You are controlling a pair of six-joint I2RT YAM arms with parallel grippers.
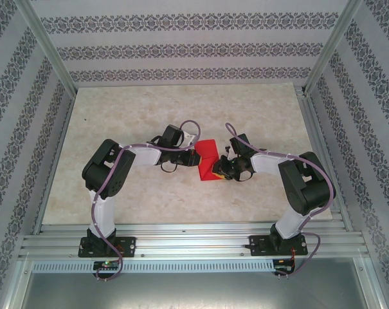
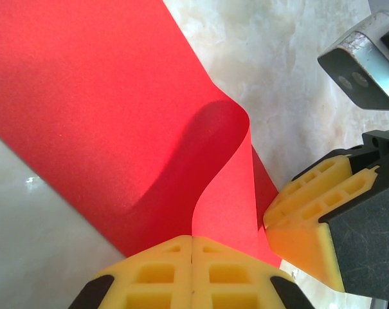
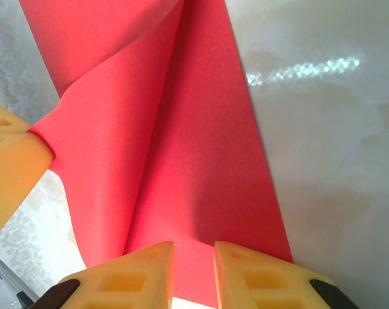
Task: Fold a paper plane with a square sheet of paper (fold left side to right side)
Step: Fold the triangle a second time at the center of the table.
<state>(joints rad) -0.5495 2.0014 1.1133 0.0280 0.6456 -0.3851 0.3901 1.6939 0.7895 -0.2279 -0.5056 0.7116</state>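
Sheet of paper (image 1: 207,161), bright red, sits at mid-bench between the two hands, with part of it raised off the surface. Nearest the left wrist camera, the left hand (image 2: 192,243) is clenched. Its pads are pressed together with a raised edge of the sheet pinched in the seam. From there the paper curls up in a soft, uncreased bow and lies flat farther on. The right hand (image 3: 194,251) stands at the sheet's right side, close beside the left, with its pads a narrow gap apart; I judge it clamps nothing. Beyond lies the pale marbled bench (image 1: 117,116).

What could go wrong, as I judge it:
- With the right hand not pinning, a pull across by the left could drag the whole sheet, so the edges meet askew and the crease lands crooked.
- The tight pinch could crumple or tear such thin paper.
- The hands are near enough to knock each other.

Count: one sheet, not yet a plane; two hands; one bench.
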